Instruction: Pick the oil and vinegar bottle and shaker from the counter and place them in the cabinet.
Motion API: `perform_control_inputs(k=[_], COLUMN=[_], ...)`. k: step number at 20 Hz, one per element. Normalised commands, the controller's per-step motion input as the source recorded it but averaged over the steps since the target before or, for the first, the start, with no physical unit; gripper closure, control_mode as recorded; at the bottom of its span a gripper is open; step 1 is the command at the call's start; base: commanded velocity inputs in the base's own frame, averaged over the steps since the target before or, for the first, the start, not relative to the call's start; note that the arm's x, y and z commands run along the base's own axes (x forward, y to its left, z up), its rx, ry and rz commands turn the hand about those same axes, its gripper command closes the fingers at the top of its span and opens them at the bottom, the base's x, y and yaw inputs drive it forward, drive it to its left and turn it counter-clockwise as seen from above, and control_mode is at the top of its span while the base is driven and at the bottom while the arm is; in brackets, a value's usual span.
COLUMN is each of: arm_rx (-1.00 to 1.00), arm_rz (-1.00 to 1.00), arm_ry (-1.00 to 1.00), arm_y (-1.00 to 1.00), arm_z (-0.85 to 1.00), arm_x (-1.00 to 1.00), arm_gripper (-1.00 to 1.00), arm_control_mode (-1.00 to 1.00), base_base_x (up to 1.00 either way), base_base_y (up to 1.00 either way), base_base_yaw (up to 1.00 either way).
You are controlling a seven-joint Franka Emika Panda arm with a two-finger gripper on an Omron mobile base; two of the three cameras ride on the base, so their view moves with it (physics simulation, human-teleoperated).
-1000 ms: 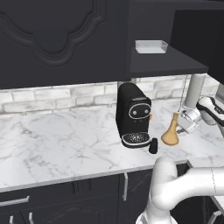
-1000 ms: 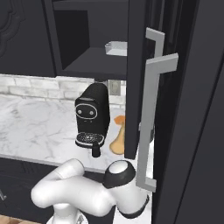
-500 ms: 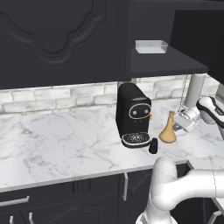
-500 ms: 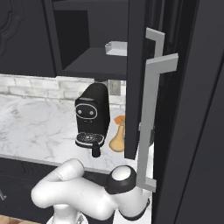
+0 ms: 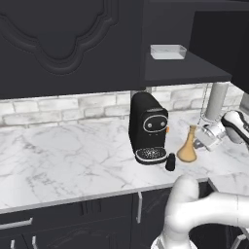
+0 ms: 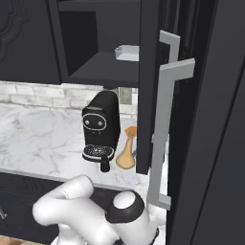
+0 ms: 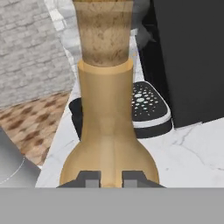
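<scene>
While the gripper (image 7: 111, 178) apparently pinched it, the oil and vinegar bottle (image 5: 187, 148) stood upright, tan-orange, neck pointing up.

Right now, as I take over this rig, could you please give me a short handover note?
Tool: shut on the oil and vinegar bottle, gripping it low on the neck.
Bottle stands upright on the counter, right of the coffee machine; not lifted yet.
Shaker stands on the counter in front of the machine, untouched.
Cabinet is open; its shelf holds a clear tray.
Left: lift bottle to the shelf, then the shaker.
</scene>
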Motion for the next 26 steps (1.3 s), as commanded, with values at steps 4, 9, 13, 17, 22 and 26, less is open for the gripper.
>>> perform_control_inputs(k=[4, 9, 13, 17, 22, 26], arm_rx=[-0.12, -0.15, -0.12, -0.14, -0.14, -0.07], arm_rz=[-0.21, -0.2, -0.22, -0.29, -0.3, -0.29], arm_ry=[-0.16, -0.09, -0.1, -0.15, -0.13, -0.1], arm_y=[0.07, 0.35, 0.37, 0.15, 0.14, 0.19], arm_z=[0.07, 0.0, 0.1, 0.37, 0.42, 0.45], arm_x=[-0.72, -0.21, -0.26, -0.47, -0.4, -0.28], arm_gripper=[1.0, 1.0, 1.0, 1.0, 1.0, 1.0], arm_control_mode=[-1.0, -1.0, -1.0, -1.0, -1.0, -1.0], base_base_x=[0.0, 0.0, 0.0, 0.0, 0.0, 0.0], base_base_y=[0.0, 0.0, 0.0, 0.0, 0.0, 0.0], base_base_yaw=[0.0, 0.0, 0.0, 0.0, 0.0, 0.0])
